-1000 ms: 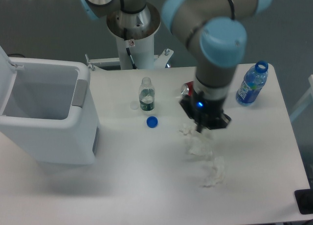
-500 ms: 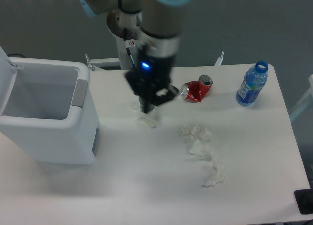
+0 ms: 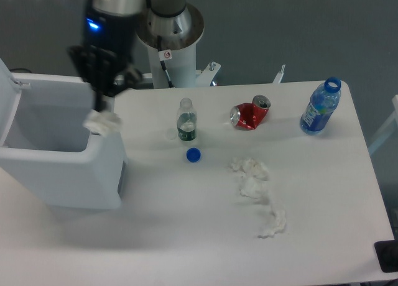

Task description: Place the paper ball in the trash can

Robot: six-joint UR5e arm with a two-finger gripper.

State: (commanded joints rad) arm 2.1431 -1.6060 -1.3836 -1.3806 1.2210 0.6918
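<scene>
Swung way over to the left since half a second back: black two-finger gripper [image 3: 99, 102], which was hanging over the middle of the table by the small bottle, now up above the right-hand rim of the large white rectangular plastic trash can [image 3: 59, 150]. Carried the crumpled white paper ball [image 3: 102, 120] along with it. Everything else sitting exactly where it was.

Fingers pinched in narrow on the top of the paper ball, wad dangling just below the tips. Bit motion-blurred, so can't swear to how much of the paper is actually caught.

Key bit for the drop: paper ball right over the grey panel [image 3: 102, 117] on the rim, not cleanly over the opening. Open cavity lies to the left of the gripper in view, hinged white lid [image 3: 7, 94] standing up on the far left side. Probably needs a touch more travel left before letting go, otherwise could land on the rim and roll back onto the table. Just a guess from the angle though.

Left behind on the white table [image 3: 186, 230]: small clear plastic bottle [image 3: 186, 120] standing upright with its loose blue cap [image 3: 193, 154] just in front, crushed red soda can [image 3: 249, 114] on its side, blue-tinted water bottle [image 3: 320, 107] near the right edge, and a trail of more crumpled white tissue scraps [image 3: 258, 193] well apart from the bin.
</scene>
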